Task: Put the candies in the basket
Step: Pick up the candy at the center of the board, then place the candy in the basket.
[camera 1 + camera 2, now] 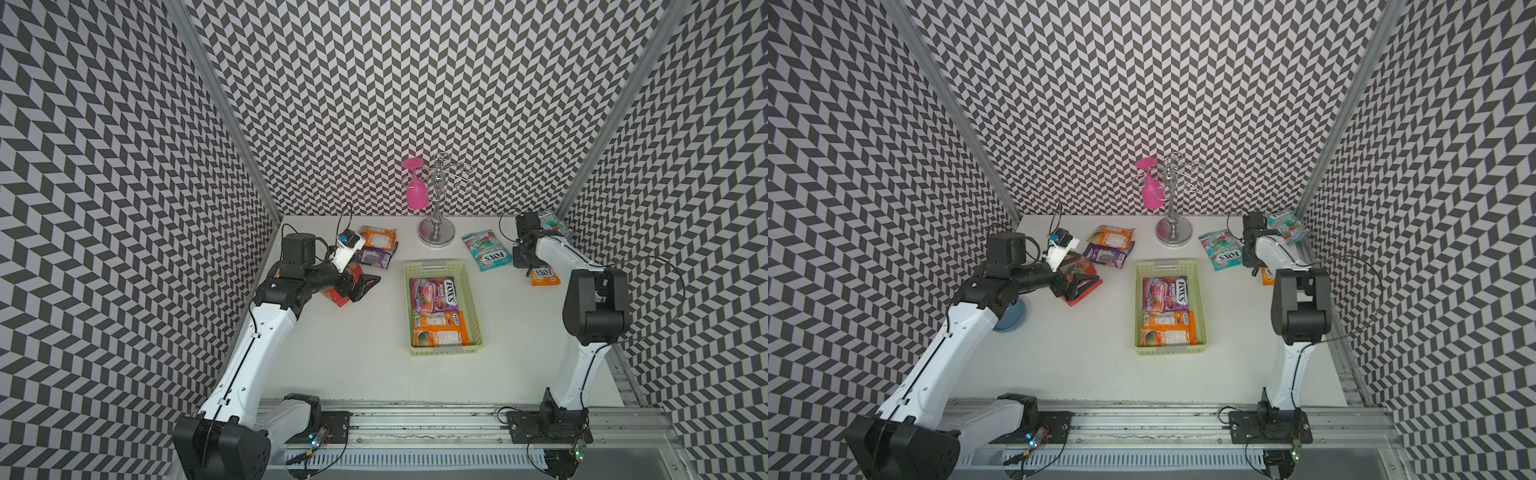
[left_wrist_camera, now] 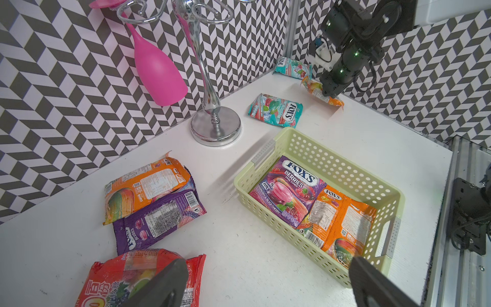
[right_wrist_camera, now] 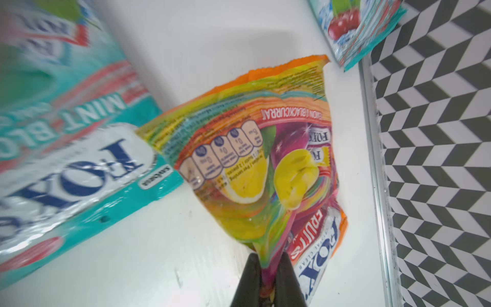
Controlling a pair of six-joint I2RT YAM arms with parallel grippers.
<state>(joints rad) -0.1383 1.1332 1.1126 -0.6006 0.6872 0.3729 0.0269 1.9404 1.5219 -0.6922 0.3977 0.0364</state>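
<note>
The left arm rises from the bench's 7 o'clock corner, elbow bent, forearm pointing toward 3 o'clock. Its left pincer point(image 2: 267, 260) is spread wide and holds nothing. The right arm reaches from 5 o'clock to 2 o'clock, wrist tipped down, with the right pincer point(image 3: 268, 256) pinched on an orange candy bag point(image 3: 252, 159).

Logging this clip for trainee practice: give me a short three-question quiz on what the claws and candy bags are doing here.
1. True or false: the right claw is shut on an orange candy bag.
2. Which bag lies nearest the open left claw? A teal, B red, C purple.
3. Fill in: a pink ____ hangs upside down on the chrome stand.
Key: 1 true. 2 B, the red bag. 3 glass.
</note>
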